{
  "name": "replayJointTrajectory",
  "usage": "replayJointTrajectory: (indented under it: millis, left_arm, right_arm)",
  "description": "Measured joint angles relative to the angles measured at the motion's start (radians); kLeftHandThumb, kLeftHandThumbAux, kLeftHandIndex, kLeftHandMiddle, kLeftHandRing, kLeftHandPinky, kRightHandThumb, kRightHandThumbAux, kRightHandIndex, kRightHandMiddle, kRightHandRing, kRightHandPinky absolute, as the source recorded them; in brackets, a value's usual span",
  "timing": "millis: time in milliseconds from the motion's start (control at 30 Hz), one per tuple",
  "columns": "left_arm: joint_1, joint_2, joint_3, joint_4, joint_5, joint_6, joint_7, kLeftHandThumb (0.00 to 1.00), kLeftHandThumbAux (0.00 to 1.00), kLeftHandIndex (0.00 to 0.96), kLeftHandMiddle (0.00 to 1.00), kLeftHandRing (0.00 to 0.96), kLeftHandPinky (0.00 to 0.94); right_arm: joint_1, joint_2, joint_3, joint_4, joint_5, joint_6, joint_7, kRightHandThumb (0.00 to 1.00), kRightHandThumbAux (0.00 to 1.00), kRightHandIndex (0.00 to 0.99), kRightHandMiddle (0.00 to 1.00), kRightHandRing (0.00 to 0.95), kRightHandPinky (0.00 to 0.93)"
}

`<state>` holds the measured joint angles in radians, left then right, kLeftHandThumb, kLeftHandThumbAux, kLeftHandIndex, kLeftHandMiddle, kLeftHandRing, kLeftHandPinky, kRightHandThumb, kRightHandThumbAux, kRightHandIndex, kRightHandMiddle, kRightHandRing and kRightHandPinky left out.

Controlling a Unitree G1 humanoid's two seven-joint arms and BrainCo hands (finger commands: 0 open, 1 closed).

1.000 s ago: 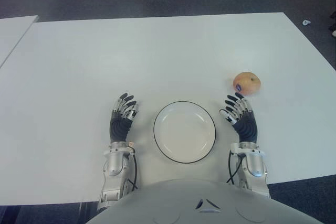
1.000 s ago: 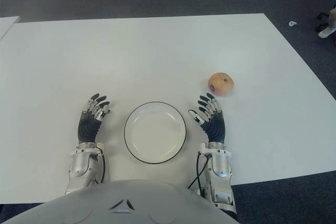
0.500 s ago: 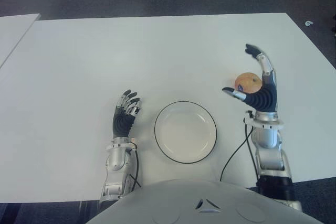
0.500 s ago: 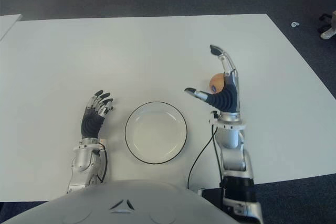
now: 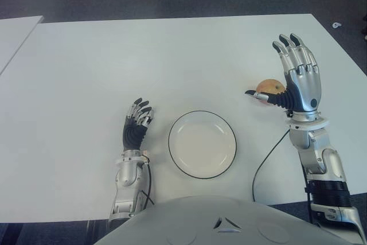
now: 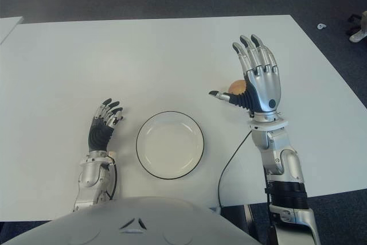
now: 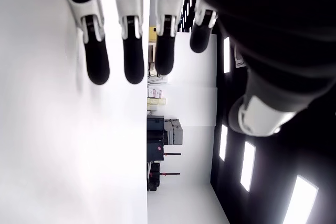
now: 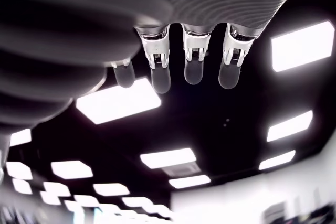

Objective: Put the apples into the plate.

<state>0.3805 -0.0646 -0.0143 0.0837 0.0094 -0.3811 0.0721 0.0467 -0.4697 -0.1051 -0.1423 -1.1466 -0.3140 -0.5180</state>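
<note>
One apple (image 5: 269, 88) lies on the white counter (image 5: 172, 61) at about two o'clock from the empty plate (image 5: 202, 144), half hidden behind the raised right robot hand (image 5: 298, 78), whose fingers are spread wide and hold nothing. The left robot hand (image 5: 136, 125), relaxed and empty, shows at nine o'clock beside the plate. A hasty descent could knock the round apple rolling away across the smooth counter; dark carpet surrounds it

The right hand (image 5: 298, 78) is hovering, fingers spread, over the apple (image 5: 269, 88) on the white surface (image 5: 172, 61). The plate (image 5: 202, 144) is sitting empty, the left hand (image 5: 136, 127) showing just left of it.
</note>
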Motion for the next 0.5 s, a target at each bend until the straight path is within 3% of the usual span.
replayJointTrajectory:
  millis: [167,367,500]
  left_arm:
    - [-0.003,0.000,0.000,0.018,0.000,-0.014,0.000,0.406,0.614,0.158,0.231,0.289,0.356]
    - [-0.007,0.000,0.000,0.028,0.000,-0.025,0.000,0.400,0.609,0.161,0.233,0.293,0.359]
    - [-0.010,0.001,-0.001,0.034,0.000,-0.027,0.000,0.406,0.609,0.162,0.235,0.296,0.361]
  right_arm:
    - [0.014,-0.038,0.015,-0.057,-0.115,0.132,0.081,0.464,0.425,0.058,0.066,0.022,0.000]
    - [0.007,-0.068,0.028,-0.075,-0.138,0.209,0.170,0.464,0.406,0.050,0.057,0.010,0.000]
    - [-0.046,-0.109,0.039,-0.006,-0.127,0.232,0.209,0.464,0.396,0.038,0.053,0.003,0.000]
